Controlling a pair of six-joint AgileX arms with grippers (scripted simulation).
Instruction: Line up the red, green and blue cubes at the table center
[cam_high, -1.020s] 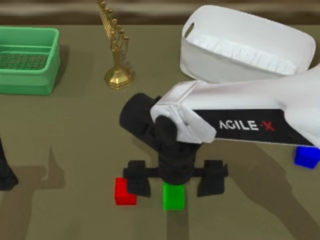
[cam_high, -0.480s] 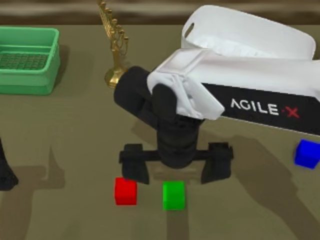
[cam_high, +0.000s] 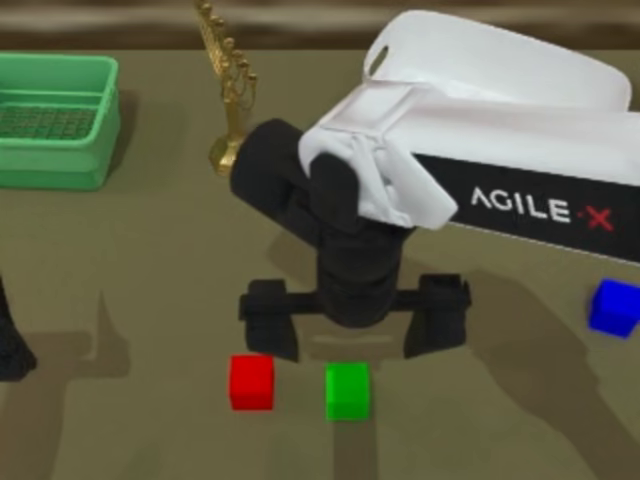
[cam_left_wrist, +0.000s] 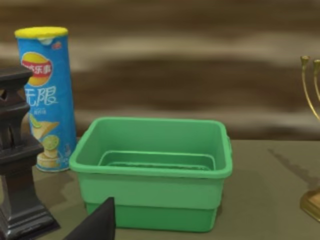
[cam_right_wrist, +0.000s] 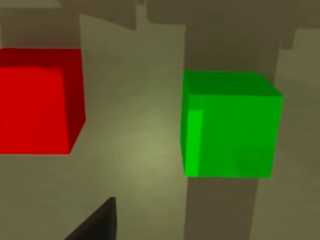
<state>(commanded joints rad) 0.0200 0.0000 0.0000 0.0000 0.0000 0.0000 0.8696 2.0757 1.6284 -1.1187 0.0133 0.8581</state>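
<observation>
The red cube (cam_high: 251, 381) (cam_right_wrist: 35, 100) and the green cube (cam_high: 347, 390) (cam_right_wrist: 227, 125) sit side by side near the table's front middle, a small gap between them. At the right edge, far from the other two, lies the blue cube (cam_high: 613, 307). My right gripper (cam_high: 352, 338) hovers just behind and above the pair, open and empty; one dark fingertip (cam_right_wrist: 95, 225) shows in its wrist view. The olive-brown table (cam_high: 150, 260) lies under everything. My left arm (cam_high: 10, 345) is parked at the left edge, one fingertip (cam_left_wrist: 97, 225) showing.
A pale-green basket (cam_high: 50, 165) (cam_left_wrist: 150, 190) stands at the back left. A gold candelabra (cam_high: 232, 100) (cam_left_wrist: 312, 200) is behind the centre, and a white tub (cam_high: 500, 70) at the back right. A blue chips can (cam_left_wrist: 45, 95) and a dark stand (cam_left_wrist: 15, 175) are left of the basket.
My right gripper has lifted off and drawn back from over the green cube, which stays on the table beside the red one. The red cube is now fully uncovered.
</observation>
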